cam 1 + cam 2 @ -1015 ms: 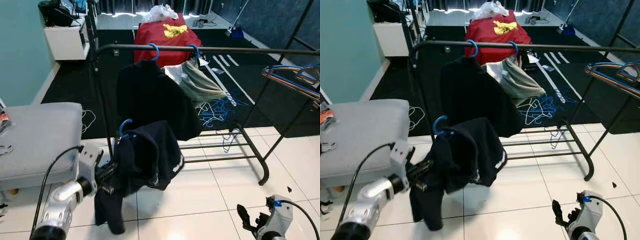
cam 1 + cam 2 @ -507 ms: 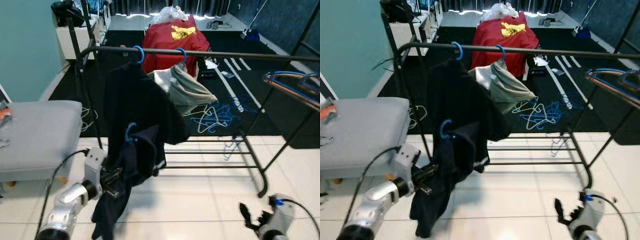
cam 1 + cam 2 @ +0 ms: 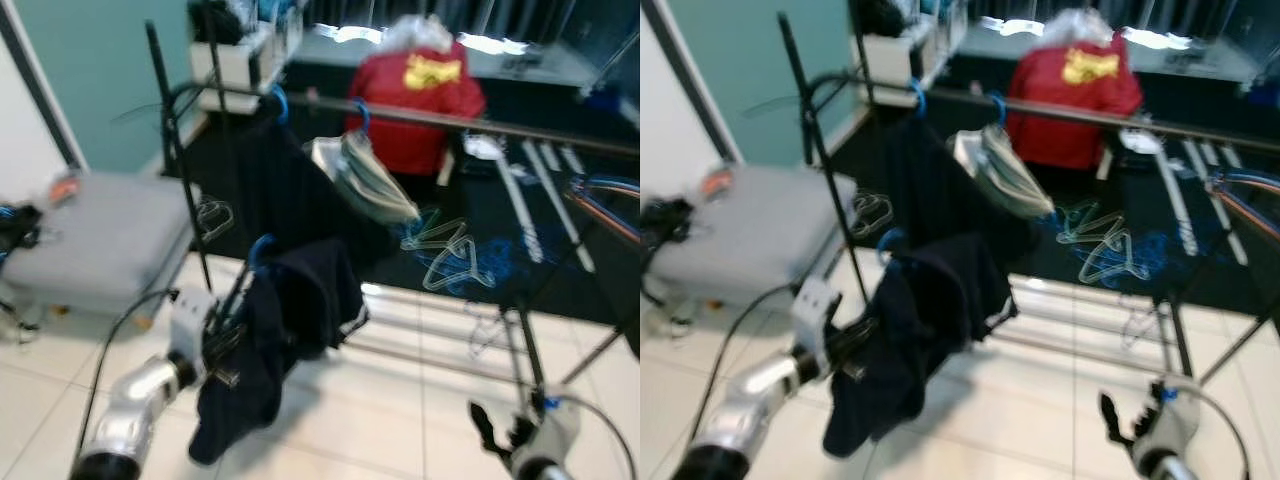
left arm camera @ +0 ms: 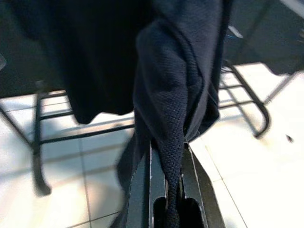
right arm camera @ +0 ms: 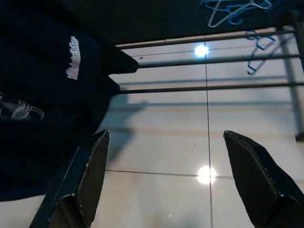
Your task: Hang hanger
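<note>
My left gripper (image 3: 225, 345) is shut on a dark navy garment (image 3: 290, 320) that hangs on a blue hanger; the hanger's hook (image 3: 259, 247) sticks up above the cloth. In the left wrist view the cloth (image 4: 166, 118) is pinched between the black fingers (image 4: 142, 190). The black clothes rail (image 3: 480, 122) runs across behind it, above the held hanger. On the rail hang a black garment (image 3: 285, 175) and a grey one (image 3: 370, 180), both on blue hangers. My right gripper (image 3: 478, 428) hangs low at the right, open, with its fingers (image 5: 85, 175) wide apart over the tiles.
A grey padded bench (image 3: 95, 235) stands at the left. A red cloth (image 3: 420, 100) lies over something behind the rail. Loose blue and white hangers (image 3: 455, 255) lie on the dark carpet. The rack's right end stands at the right. The rack's low bars (image 3: 440, 340) cross the tiles.
The camera has swung and blurred, so the whole scene has shifted right. My left gripper keeps its hold on the navy garment; the right gripper still hangs open.
</note>
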Tool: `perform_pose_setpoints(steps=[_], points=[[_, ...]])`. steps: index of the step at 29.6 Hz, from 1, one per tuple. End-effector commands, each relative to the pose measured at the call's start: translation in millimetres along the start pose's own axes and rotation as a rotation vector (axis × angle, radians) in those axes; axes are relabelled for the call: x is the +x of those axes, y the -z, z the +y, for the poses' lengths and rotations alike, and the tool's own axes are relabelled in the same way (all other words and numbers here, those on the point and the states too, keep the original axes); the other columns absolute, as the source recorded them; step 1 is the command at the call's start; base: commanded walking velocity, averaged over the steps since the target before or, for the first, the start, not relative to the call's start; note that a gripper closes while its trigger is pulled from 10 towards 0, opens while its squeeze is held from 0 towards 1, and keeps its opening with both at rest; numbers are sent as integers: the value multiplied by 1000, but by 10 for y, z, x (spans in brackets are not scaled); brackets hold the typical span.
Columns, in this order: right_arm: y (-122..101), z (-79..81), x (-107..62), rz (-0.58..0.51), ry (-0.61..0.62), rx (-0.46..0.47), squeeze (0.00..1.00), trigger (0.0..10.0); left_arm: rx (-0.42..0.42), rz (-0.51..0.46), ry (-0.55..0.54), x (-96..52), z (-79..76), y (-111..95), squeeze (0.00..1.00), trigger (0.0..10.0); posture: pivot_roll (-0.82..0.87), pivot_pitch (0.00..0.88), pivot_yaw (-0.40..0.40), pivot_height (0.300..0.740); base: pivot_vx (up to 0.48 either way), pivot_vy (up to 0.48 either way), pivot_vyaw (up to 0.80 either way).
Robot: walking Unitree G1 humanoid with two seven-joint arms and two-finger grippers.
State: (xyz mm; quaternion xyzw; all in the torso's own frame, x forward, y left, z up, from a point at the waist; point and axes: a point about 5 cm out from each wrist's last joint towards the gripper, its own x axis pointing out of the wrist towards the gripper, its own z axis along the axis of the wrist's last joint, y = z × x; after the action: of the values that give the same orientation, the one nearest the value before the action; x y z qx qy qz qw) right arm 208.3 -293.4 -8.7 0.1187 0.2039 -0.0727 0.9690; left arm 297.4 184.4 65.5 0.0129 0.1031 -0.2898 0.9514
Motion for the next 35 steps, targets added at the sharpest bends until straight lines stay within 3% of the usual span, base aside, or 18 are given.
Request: perform_pose_setpoints(steps=[1, 18, 27, 35], points=[[60, -8, -29, 19, 8, 1, 0, 10000, 9, -22, 2, 4, 6, -48, 0, 10000, -103, 102, -20, 740, 0, -446, 794], [81, -29, -27, 38, 37, 2, 0, 10000, 7, -49, 46, 44, -19, -132, 0, 10000, -106, 85, -22, 740, 0, -446, 85], [92, -39, -25, 47, 50, 8, 0, 10000, 31, -77, 37, 60, 24, -224, 0, 10000, -109, 89, -23, 740, 0, -247, -800], [71, -47, -22, 34, 57, 9, 0, 10000, 91, -173, 7, 89, 104, -534, 0, 10000, -110, 95, -22, 740, 0, 0, -51]])
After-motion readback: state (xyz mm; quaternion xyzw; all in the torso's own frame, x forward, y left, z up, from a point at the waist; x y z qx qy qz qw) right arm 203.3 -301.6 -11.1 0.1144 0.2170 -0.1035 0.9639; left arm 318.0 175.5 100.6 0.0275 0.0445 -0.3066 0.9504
